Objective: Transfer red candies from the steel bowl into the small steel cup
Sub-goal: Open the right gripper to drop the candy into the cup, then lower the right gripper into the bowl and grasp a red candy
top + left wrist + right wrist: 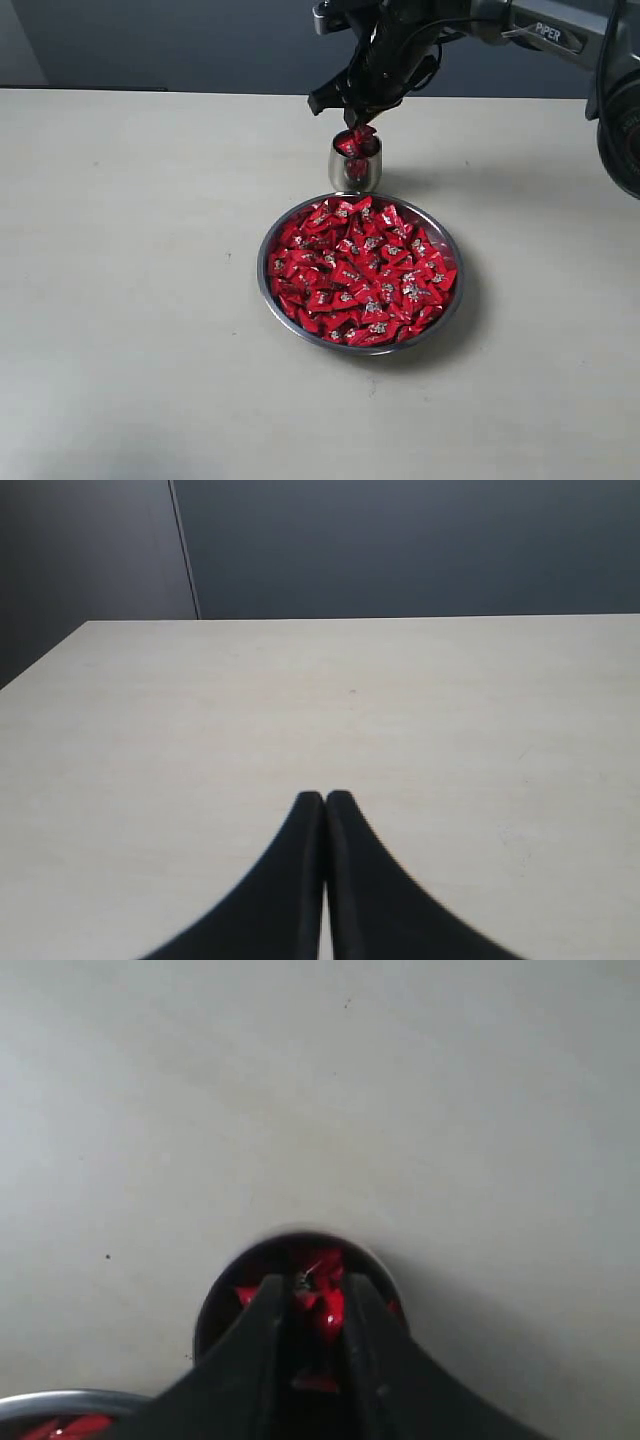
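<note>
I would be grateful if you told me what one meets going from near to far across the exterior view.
steel bowl full of red candies → small steel cup → dark wall. The right hand hangs directly over the cup, so it is left out.

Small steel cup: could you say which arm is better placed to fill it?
Right: the right gripper hangs over the small steel cup, pinching a red candy; the left gripper sits shut elsewhere.
</note>
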You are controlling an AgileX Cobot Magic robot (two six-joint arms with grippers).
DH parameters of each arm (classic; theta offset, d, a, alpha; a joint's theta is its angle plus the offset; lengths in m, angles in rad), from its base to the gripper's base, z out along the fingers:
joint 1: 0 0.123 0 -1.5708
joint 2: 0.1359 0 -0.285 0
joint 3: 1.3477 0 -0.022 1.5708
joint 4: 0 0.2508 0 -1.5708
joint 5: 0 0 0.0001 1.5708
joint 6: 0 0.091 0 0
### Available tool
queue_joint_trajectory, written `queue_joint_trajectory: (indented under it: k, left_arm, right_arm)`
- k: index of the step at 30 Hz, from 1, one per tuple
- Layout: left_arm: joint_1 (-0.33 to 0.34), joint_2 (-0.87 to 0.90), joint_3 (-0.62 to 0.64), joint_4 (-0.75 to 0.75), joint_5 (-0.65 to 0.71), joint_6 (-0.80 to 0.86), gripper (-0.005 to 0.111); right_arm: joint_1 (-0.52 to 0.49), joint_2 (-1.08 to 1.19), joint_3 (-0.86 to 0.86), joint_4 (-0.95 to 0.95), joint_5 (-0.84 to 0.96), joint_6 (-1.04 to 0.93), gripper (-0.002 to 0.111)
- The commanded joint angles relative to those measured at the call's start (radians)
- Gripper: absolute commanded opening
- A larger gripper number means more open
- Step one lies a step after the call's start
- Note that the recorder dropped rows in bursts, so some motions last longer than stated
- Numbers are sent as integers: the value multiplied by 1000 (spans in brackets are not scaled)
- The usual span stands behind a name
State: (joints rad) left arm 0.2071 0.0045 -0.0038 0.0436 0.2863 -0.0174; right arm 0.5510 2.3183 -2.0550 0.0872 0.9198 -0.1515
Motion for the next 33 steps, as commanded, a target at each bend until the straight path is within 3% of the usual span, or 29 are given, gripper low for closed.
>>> queue_joint_trajectory:
  k: [1,4,8,10,24,26,29,33]
  left_arm:
    - [1,-4,4,1,-2,-3,0]
    - [1,-4,4,1,-2,-3,0]
    - [1,-4,4,1,-2,-3,0]
    - [1,-4,4,1,-2,-3,0]
    - [1,-4,4,1,-2,-3,0]
    - [1,-4,4,1,-2,-3,0]
    - [1,-4,4,1,-2,-3,0]
    - [1,-4,4,1,-2,-3,0]
  right_arm:
    - [-3,1,-5,-12,-13,-12,-1]
    - [-3,1,-5,-12,-13,-12,6]
    - [-3,1,-5,-9,-16,-12,34]
    - [-3,1,-5,-9,-16,-12,41]
    - [-3,-12,-5,-15,21,-5,39]
    - [-3,-28,-5,-23,43,7,30]
    - [-3,-56,-5,-65,41,23,-1]
    - [-5,-92,-3,-105,21,78,-1]
